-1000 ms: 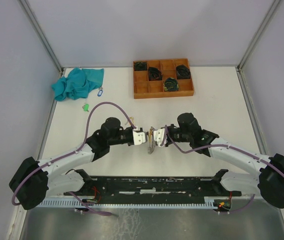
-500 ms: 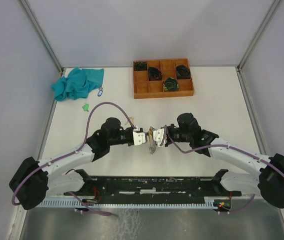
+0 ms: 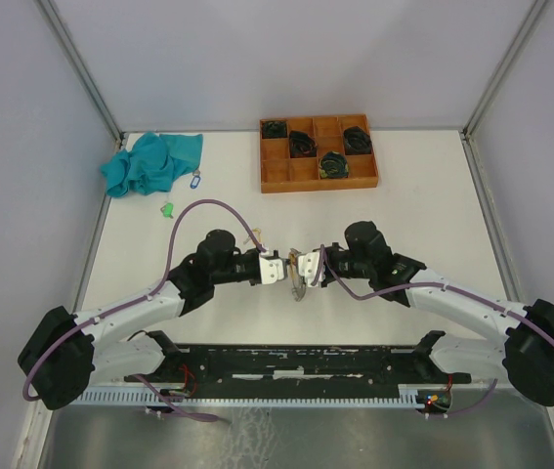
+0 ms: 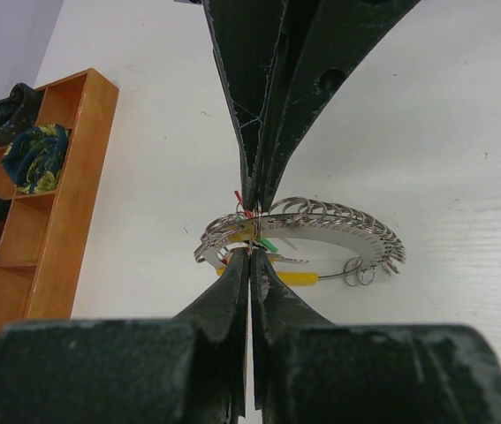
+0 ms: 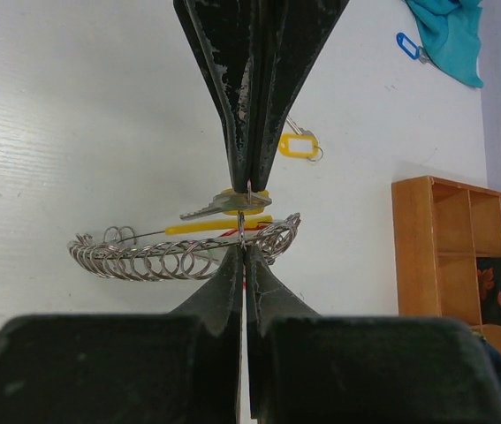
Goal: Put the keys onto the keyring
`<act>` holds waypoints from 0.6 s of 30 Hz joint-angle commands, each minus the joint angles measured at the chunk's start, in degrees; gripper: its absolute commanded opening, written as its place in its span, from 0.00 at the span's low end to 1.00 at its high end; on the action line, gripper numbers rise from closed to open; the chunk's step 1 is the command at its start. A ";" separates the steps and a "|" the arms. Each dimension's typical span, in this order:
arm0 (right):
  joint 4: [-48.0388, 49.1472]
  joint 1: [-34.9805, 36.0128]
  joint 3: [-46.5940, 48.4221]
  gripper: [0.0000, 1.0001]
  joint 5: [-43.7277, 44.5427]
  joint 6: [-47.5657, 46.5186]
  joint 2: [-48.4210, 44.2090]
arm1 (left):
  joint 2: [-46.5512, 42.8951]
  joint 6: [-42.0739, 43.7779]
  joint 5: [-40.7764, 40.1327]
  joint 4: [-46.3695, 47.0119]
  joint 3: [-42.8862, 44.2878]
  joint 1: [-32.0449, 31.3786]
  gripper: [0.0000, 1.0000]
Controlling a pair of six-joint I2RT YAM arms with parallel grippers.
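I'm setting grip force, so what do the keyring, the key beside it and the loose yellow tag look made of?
The keyring looks like bright metal, probably steel, going by its silvery colour and the sharp glints on its thin loops. The key looks like duller grey metal with a soft sheen. The yellow tag is likely plastic: evenly coloured and smooth, with a pale label window.

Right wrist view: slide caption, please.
Left tool and right tool, both shut, face tip to tip across a yellow-tagged key by the keyring.

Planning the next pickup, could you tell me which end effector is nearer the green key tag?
Left. The green key tag lies back-left of the left end effector; the right end effector sits just beyond, further right.
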 commanded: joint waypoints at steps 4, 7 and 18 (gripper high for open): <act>4.20 0.36 2.91 0.01 -0.69 1.14 -0.57 | 0.24 0.56 1.15 3.76 0.74 -0.23 0.03; 4.39 0.37 3.00 0.01 -0.72 1.32 -0.64 | 0.34 0.50 1.15 3.76 0.75 -0.24 0.03; 5.01 0.36 2.86 0.01 0.24 1.98 -0.57 | 0.48 0.38 1.59 3.71 0.78 -0.19 0.03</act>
